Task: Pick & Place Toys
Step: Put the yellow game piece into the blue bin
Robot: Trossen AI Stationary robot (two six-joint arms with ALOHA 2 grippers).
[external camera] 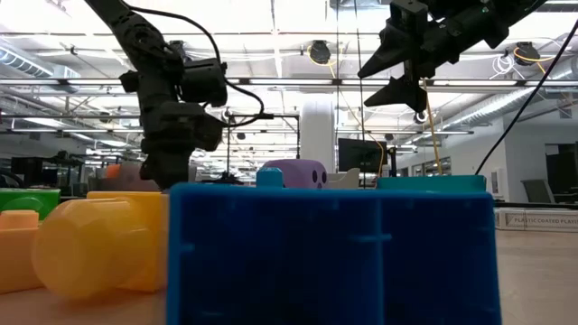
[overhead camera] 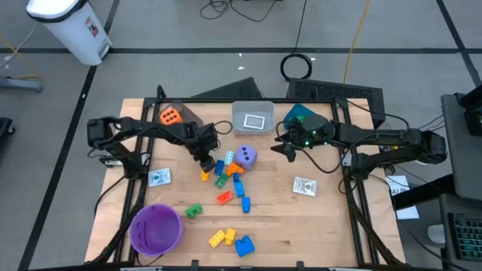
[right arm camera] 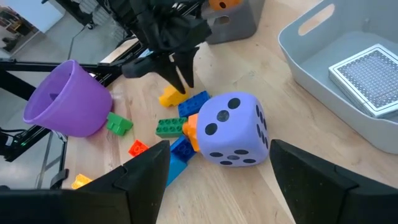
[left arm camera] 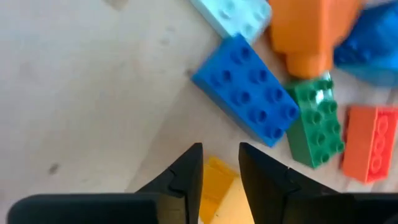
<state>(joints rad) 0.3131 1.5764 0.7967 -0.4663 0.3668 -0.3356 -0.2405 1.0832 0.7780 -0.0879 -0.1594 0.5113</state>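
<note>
A heap of small bricks lies mid-table: a blue brick (left arm camera: 245, 96), a green one (left arm camera: 317, 124), a red one (left arm camera: 370, 143) and a yellow brick (overhead camera: 204, 175) at the heap's left. My left gripper (overhead camera: 203, 162) stands over the yellow brick, fingers narrowed on it. The purple die (overhead camera: 245, 156) rests on the table beside the heap. My right gripper (overhead camera: 285, 147) hangs open above the table, right of the die, with nothing between its fingers. More bricks (overhead camera: 230, 239) lie near the front edge. My left gripper is about to pinch the yellow brick (left arm camera: 219, 183) between its two fingers, one on each opposite side. The fingers (right arm camera: 180, 74) slant steeply down from the table's left. The brick sits on the table; most of it is hidden by the fingers in the wrist view.
A purple bowl (overhead camera: 157, 228) stands at the near left. At the far edge are a grey bin (overhead camera: 181, 114) holding an orange die (overhead camera: 170, 115), a white bin (overhead camera: 252, 118) with a card, and a teal bin (overhead camera: 305, 117). Two cards (overhead camera: 159, 177), (overhead camera: 305, 186) lie flat.
</note>
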